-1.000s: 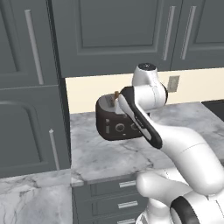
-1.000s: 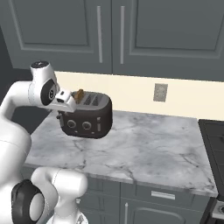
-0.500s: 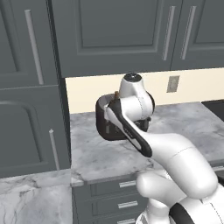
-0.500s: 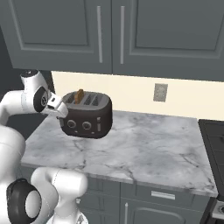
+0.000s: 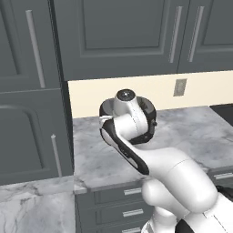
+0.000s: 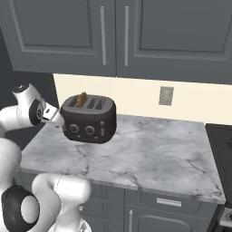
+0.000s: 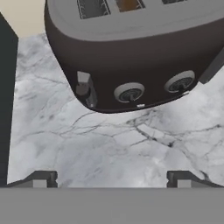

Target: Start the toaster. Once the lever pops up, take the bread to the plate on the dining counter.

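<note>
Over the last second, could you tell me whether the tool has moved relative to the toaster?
Yes. In the right base view the wrist slid leftward and down, from the toaster's top left corner to beside its left end. The tool faces its front.

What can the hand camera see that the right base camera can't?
The hand view alone shows the claw, its tips wide apart above the counter. The right base view alone shows the cupboards, the wall socket and the robot's arm. Both show the toaster with the bread in a slot.
</note>
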